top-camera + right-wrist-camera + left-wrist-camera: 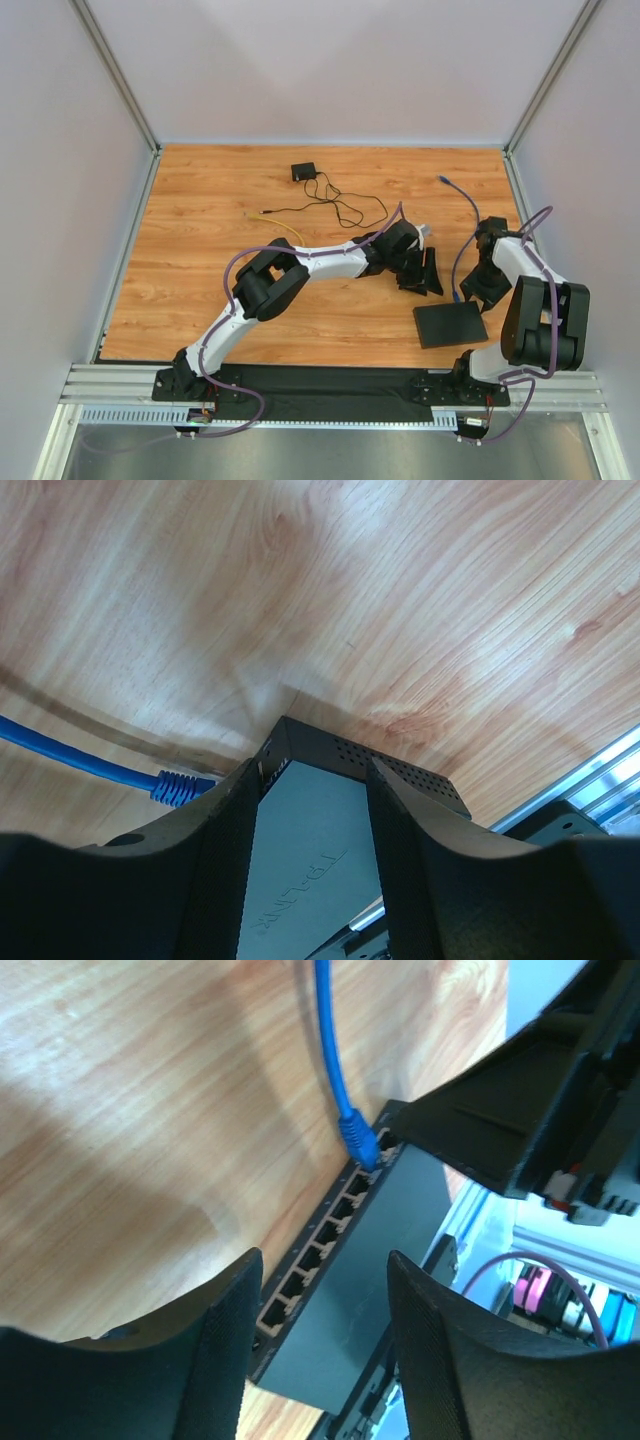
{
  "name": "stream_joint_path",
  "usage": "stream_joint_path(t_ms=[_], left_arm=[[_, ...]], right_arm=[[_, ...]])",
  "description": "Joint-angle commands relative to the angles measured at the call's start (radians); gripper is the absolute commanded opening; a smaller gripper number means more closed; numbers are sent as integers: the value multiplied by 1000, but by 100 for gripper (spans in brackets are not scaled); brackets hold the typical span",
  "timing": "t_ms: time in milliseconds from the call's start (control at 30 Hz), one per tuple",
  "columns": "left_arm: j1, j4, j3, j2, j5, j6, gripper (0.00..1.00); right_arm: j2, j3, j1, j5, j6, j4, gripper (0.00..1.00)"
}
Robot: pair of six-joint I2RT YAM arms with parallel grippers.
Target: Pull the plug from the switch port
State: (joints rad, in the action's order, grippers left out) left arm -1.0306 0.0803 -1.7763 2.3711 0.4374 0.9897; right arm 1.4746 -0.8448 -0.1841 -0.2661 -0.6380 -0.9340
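Nearest the bases lay the switch [448,325], flat on the table [200,220]; the right gripper [308,772] straddled one corner, fingers against both sides, apparently clamping it; the left gripper [325,1265] hung released and empty over the port row [320,1245], which ran lengthwise away from it; the plug [360,1142] sat in the switch port [372,1163] at that row's far end, ahead of the free fingers, its blue cable [328,1040] leading off across the wood, so the pull likely fell to the left arm; farthest lay a small adapter [303,171].
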Motion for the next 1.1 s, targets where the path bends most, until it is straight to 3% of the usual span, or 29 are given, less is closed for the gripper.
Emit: stream_joint_path(t_ms=[0,167,433,700,800,1067], left_arm=[[-5,-34,-54,-17,56,12,59],[-5,-40,-84,23,106,0,49],[-9,-106,-75,56,133,43,49],[-16,-157,-35,50,141,70,50],[-17,-97,-69,45,124,34,51],[-20,-203,-29,66,159,102,51]], right_arm=[[-22,30,23,28,-26,0,48],[-34,58,35,38,-29,14,47],[-53,7,35,24,4,-3,48],[-146,-80,35,-32,18,-132,54],[-198,-71,35,-24,17,-166,54],[-303,16,35,70,-46,-157,42]])
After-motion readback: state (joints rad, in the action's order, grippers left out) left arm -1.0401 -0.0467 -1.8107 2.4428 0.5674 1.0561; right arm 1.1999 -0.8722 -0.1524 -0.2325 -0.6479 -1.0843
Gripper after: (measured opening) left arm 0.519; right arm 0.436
